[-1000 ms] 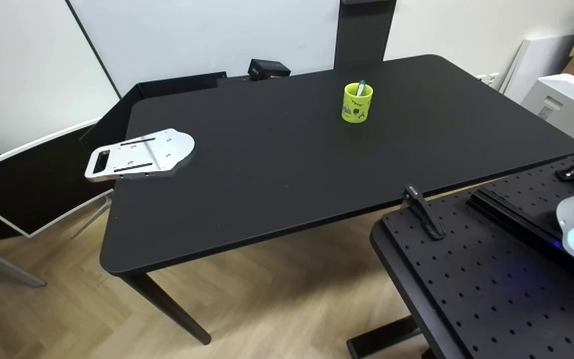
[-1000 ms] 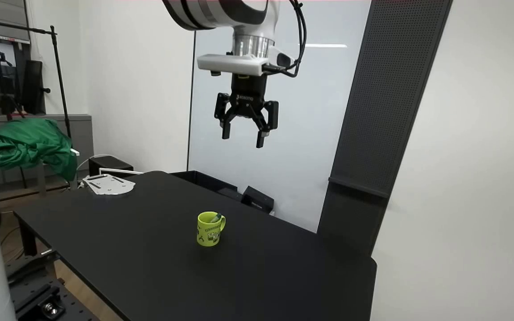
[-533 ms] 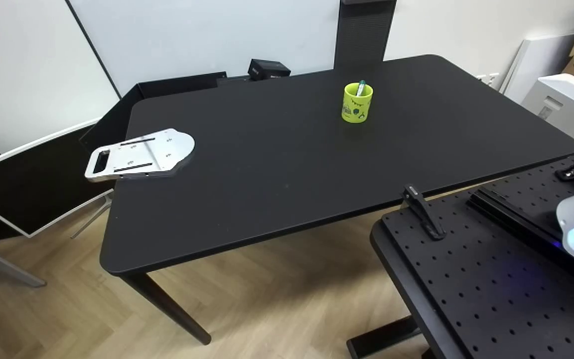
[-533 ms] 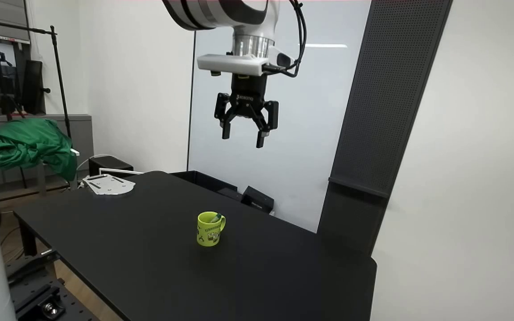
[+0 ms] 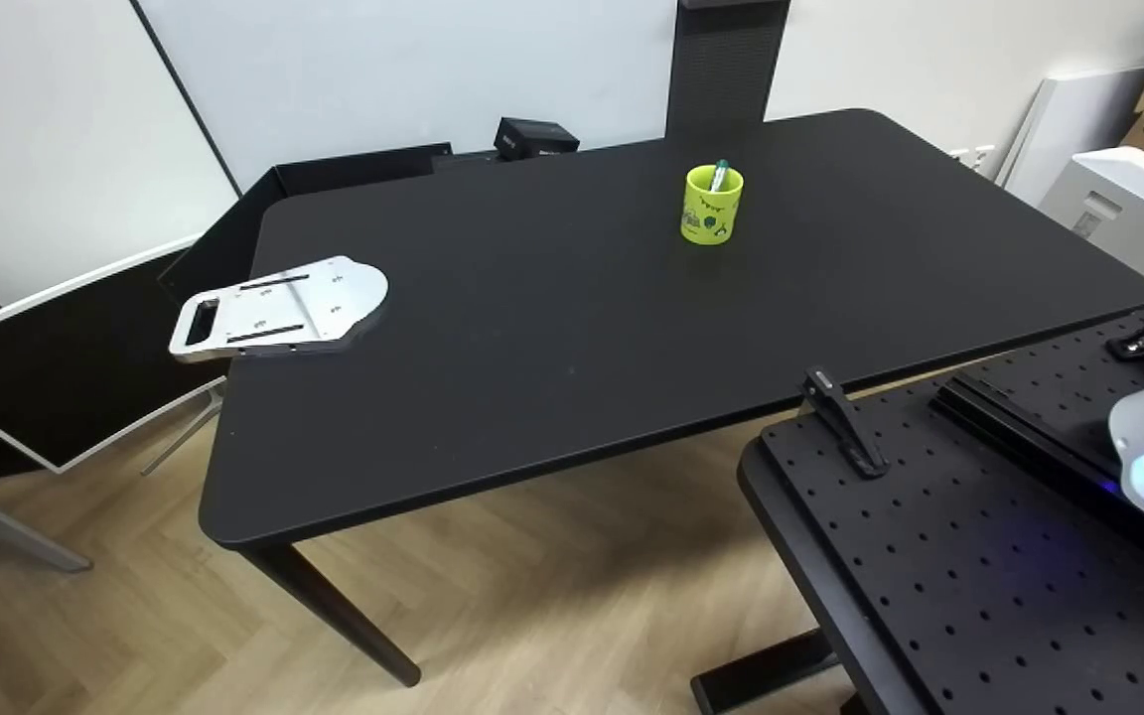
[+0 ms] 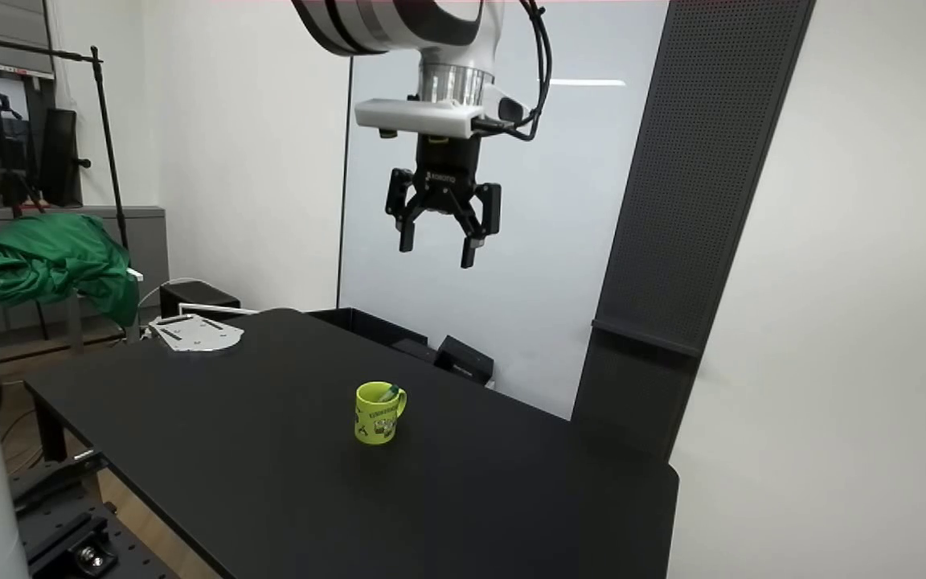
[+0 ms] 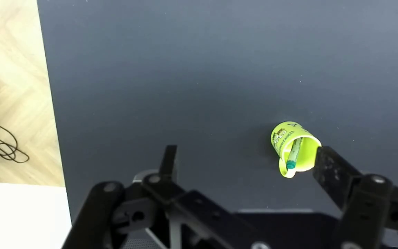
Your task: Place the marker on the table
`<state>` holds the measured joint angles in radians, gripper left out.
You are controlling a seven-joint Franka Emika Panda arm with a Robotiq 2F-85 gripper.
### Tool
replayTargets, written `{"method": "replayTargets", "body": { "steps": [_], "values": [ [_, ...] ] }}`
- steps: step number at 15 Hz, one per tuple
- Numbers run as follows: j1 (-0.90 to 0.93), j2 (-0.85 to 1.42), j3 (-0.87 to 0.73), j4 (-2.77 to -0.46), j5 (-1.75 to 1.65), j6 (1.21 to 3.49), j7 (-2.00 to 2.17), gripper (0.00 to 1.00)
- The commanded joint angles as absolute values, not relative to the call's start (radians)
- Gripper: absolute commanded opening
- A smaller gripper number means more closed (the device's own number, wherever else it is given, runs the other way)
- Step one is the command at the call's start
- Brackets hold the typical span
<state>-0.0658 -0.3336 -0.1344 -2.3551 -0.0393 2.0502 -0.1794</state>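
Matte black and broad, the rectangular table (image 5: 532, 377) with rounded corners spreads through both exterior views. Just beside its long edge lies a smaller black perforated board (image 5: 969, 566). At the top of an exterior view shows a white jointed robot arm (image 6: 471, 50), carrying a black two-fingered gripper (image 6: 437, 257); it hangs well above the table, fingers pointing down and spread wide apart. At an end of the table lies a flat silvery-white plate (image 5: 284, 303) with a slotted handle, which juts past the edge. Upright on the table stands a lime-green printed mug (image 5: 709, 218), and inside it slants the slim pale marker (image 7: 294, 152), its teal end uppermost, by the mug's handle
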Motion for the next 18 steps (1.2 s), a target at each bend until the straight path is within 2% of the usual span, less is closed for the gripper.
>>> {"method": "replayTargets", "body": {
  "steps": [1,6,18],
  "values": [
    [-0.069,-0.333,-0.131,-2.353,-0.033,2.047,-0.186,1.0],
    [-0.069,-0.333,-0.132,-2.354,-0.032,2.049,-0.187,1.0],
    [-0.019,-0.172,-0.064,-2.287,0.0,2.132,-0.184,1.0]
  ]
}}
